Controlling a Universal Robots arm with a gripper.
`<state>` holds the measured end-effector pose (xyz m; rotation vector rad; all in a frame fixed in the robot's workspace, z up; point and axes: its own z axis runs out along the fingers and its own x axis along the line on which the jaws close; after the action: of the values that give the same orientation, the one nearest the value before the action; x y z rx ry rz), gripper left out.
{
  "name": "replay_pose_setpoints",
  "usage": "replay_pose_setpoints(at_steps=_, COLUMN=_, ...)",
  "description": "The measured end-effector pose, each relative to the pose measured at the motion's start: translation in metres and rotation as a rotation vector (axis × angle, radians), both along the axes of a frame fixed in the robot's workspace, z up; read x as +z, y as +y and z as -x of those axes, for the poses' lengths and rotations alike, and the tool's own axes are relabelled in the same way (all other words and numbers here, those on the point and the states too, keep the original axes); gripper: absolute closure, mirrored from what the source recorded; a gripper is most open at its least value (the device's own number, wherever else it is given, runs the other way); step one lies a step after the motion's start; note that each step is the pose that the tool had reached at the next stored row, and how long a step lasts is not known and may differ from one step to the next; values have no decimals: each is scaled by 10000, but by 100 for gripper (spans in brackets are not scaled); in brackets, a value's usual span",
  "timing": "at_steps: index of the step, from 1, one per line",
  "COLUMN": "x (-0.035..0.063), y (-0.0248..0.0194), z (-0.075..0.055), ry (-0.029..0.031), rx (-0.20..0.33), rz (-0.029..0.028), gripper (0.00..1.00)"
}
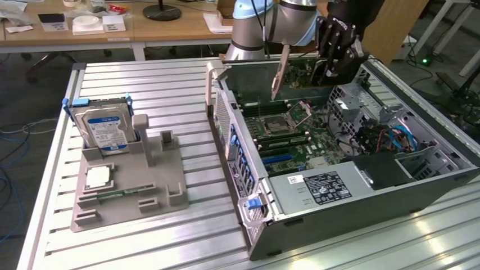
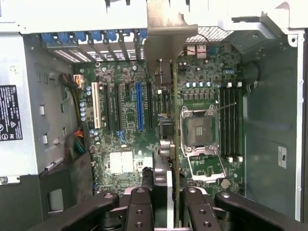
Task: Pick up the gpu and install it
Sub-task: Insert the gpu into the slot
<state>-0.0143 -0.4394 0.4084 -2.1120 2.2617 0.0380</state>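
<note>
The table (image 1: 150,84) was ribbed bare metal, shiny. The computer case (image 1: 360,208) looked like dark matt sheet metal, the holder (image 1: 127,185) dull grey plastic. The gpu (image 1: 280,70) showed a smooth, pale metal bracket and a brownish circuit board; the desks (image 1: 172,31) behind were wood.

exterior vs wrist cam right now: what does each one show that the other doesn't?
Exterior view: the hard drive standing in the gray fixture on the slatted table. Wrist view: a straight-down look at the white slot on the motherboard. Both: the gripper shut on the gpu, held edge-on above the board near the CPU socket, plus the blue slot.
</note>
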Motion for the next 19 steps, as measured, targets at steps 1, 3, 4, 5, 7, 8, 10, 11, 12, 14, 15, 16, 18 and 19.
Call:
replay_pose_setpoints(at_steps=1, x=-10, y=0, z=0, ry=0, rx=26, rz=0, gripper=72)
replay_pose_setpoints(at_steps=3, x=-27, y=0, z=0, ry=0, rx=52, rz=1, gripper=72)
replay_pose_setpoints(at_steps=4, x=-33, y=0, z=0, ry=0, rx=64, rz=0, gripper=72)
replay_pose_setpoints(at_steps=5, x=-36, y=0, z=0, ry=0, rx=72, rz=1, gripper=72)
replay_pose_setpoints(at_steps=7, x=-45, y=0, z=0, ry=0, rx=77, rz=0, gripper=72)
replay_pose_setpoints(at_steps=8, x=-58, y=0, z=0, ry=-1, rx=85, rz=-2, gripper=72)
replay_pose_setpoints(at_steps=10, x=-80, y=0, z=0, ry=0, rx=110, rz=0, gripper=72)
replay_pose_setpoints(at_steps=11, x=-95, y=0, z=0, ry=1, rx=128, rz=0, gripper=72)
replay_pose_setpoints(at_steps=12, x=-113, y=0, z=0, ry=4, rx=146, rz=-1, gripper=72)
replay_pose_setpoints(at_steps=14, x=-149, y=0, z=0, ry=10, rx=154, rz=2, gripper=72)
replay_pose_setpoints(at_steps=15, x=-168, y=0, z=0, ry=10, rx=154, rz=-2, gripper=72)
replay_pose_setpoints(at_steps=16, x=-186, y=-1, z=0, ry=10, rx=154, rz=-4, gripper=72)
replay_pose_setpoints(at_steps=18, x=-216, y=-5, z=0, ry=11, rx=154, rz=-4, gripper=72)
replay_pose_setpoints(at_steps=19, x=-220, y=-6, z=0, ry=16, rx=154, rz=-3, gripper=72)
